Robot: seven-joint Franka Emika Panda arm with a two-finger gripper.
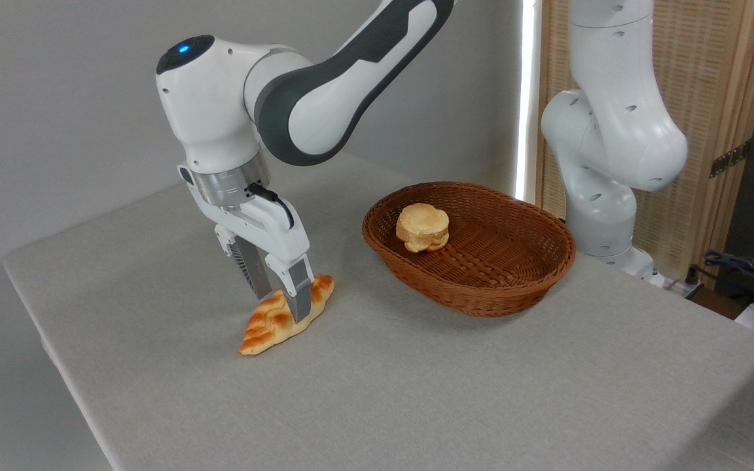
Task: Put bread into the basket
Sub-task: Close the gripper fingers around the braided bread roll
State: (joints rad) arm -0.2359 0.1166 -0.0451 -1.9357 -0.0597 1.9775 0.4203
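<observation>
The arm [324,98] was glossy white with dark grey joint covers and a blue light on a black cap. It had a silver wrist ring, a black cable, and a white gripper [279,294] with grey fingers [298,294].

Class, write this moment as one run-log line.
gripper: astride bread, closure unclear | bread: on table, left of basket | basket: holds bun | step: grasp
</observation>
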